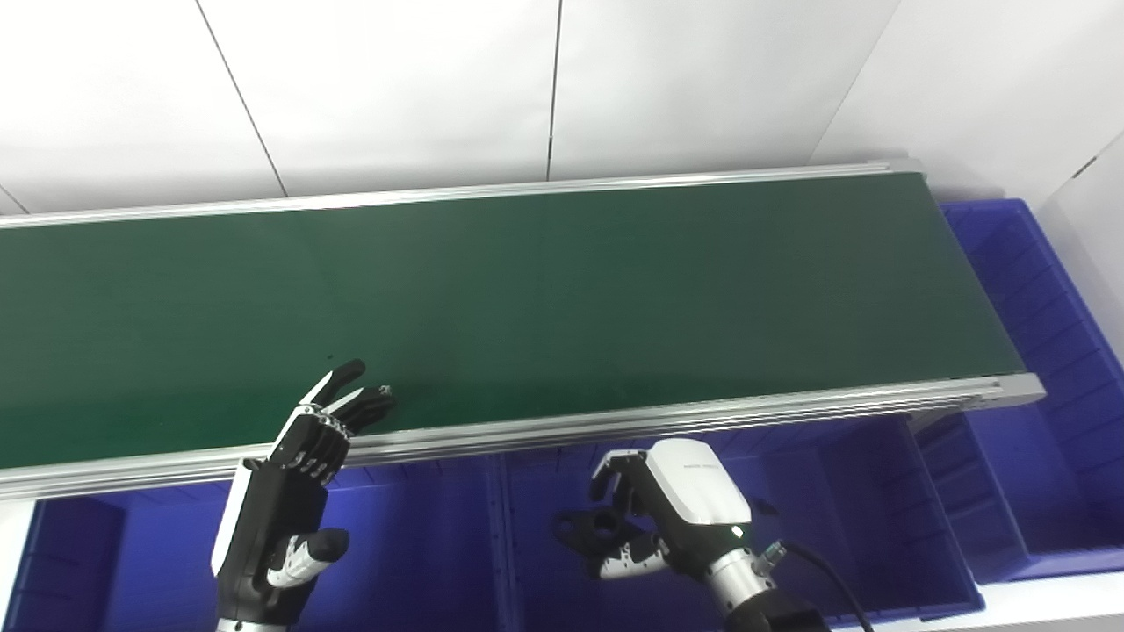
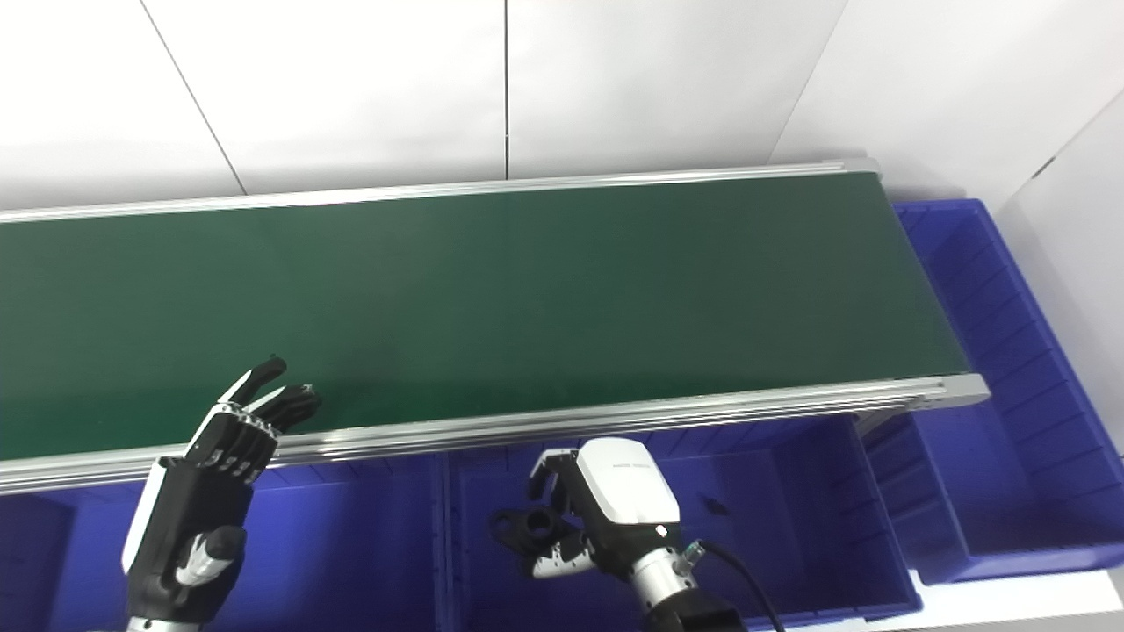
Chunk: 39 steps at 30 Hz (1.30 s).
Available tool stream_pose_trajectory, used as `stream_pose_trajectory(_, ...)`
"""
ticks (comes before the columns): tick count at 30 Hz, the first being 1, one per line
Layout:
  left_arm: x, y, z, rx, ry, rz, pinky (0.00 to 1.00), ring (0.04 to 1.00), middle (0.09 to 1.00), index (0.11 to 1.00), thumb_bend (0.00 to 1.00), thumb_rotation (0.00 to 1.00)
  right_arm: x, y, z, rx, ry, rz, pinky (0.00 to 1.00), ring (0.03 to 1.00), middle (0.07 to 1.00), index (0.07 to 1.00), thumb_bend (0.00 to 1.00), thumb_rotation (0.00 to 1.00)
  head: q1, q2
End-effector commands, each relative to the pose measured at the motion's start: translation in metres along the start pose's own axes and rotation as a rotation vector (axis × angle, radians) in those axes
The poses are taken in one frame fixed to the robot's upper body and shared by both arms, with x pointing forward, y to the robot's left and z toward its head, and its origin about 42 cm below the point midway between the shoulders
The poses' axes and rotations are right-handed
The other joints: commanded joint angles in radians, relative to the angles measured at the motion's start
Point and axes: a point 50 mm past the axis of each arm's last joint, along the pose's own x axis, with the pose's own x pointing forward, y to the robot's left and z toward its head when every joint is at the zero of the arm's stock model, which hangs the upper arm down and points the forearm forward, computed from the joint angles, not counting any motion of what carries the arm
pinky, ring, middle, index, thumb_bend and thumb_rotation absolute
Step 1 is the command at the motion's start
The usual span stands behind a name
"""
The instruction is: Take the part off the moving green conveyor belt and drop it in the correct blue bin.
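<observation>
A black part (image 1: 590, 527) with a round hole is held in my right hand (image 1: 672, 513), whose fingers are curled shut on it above the middle blue bin (image 1: 861, 527). The same black part (image 2: 529, 527) shows in my right hand (image 2: 606, 509) in the right eye view. My left hand (image 1: 294, 491) is raised at the near edge of the green conveyor belt (image 1: 527, 298), fingers spread apart and holding nothing. The belt surface carries no part.
A silver rail (image 1: 667, 417) runs along the belt's near edge. Blue bins sit below it: one at the left (image 1: 413, 553) and a long one past the belt's right end (image 1: 1045, 351). White wall panels stand behind.
</observation>
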Motion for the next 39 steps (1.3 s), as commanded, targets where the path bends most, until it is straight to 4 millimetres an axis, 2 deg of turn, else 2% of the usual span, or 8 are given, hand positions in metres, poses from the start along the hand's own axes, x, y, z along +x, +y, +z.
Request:
stream_pose_trajectory(1, 0.001, -0.001, 0.009, 0.013, -0.054, -0.017, 0.84, 0.795, 0.781, 0.865, 0.88, 0.68, -0.001, -0.012, 0.007, -0.017, 0.003, -0.053, 0.50, 0.548, 0.588, 0.497, 0.52, 0.14, 0.002, -0.001)
stream_pose_trajectory(2, 0.001, -0.001, 0.009, 0.011, -0.055, -0.020, 0.83, 0.788, 0.778, 0.864, 0.88, 0.69, -0.002, -0.013, 0.007, -0.021, 0.006, -0.054, 0.55, 0.573, 0.612, 0.581, 0.70, 0.26, 0.004, 0.000)
stream_pose_trajectory(6, 0.002, 0.000, 0.008, 0.015, -0.054, -0.020, 0.82, 0.787, 0.773, 0.861, 0.88, 0.68, -0.004, -0.014, 0.007, -0.024, 0.008, -0.040, 0.62, 0.661, 0.691, 0.656, 0.84, 0.43, 0.008, -0.001)
stream_pose_trajectory(12, 0.002, 0.000, 0.007, 0.008, -0.055, -0.018, 0.81, 0.789, 0.768, 0.863, 0.86, 0.68, -0.006, -0.016, 0.007, -0.005, -0.008, -0.028, 0.57, 0.635, 0.666, 0.665, 0.87, 0.51, 0.011, -0.002)
stream_pose_trajectory(21, 0.001, -0.002, 0.007, 0.010, -0.058, -0.021, 0.80, 0.784, 0.766, 0.863, 0.87, 0.69, -0.010, -0.020, 0.008, 0.045, -0.047, -0.021, 0.54, 0.631, 0.669, 0.659, 0.87, 0.56, 0.035, -0.001)
stream_pose_trajectory(27, 0.004, -0.006, 0.008, 0.031, -0.054, -0.029, 0.79, 0.782, 0.767, 0.867, 0.88, 0.71, -0.020, -0.028, 0.009, 0.373, -0.273, -0.091, 0.50, 0.587, 0.642, 0.659, 0.82, 0.50, 0.080, 0.000)
stream_pose_trajectory(33, 0.008, -0.013, 0.008, 0.027, -0.061, -0.041, 0.78, 0.781, 0.770, 0.868, 0.88, 0.71, -0.035, -0.042, 0.020, 0.740, -0.486, -0.119, 0.47, 0.602, 0.681, 0.691, 0.77, 0.64, 0.119, 0.016)
stream_pose_trajectory(39, 0.012, -0.019, 0.007, 0.040, -0.060, -0.053, 0.76, 0.755, 0.757, 0.859, 0.87, 0.74, -0.031, -0.044, 0.027, 0.923, -0.601, -0.152, 0.58, 0.651, 0.708, 0.706, 0.78, 0.75, 0.182, 0.019)
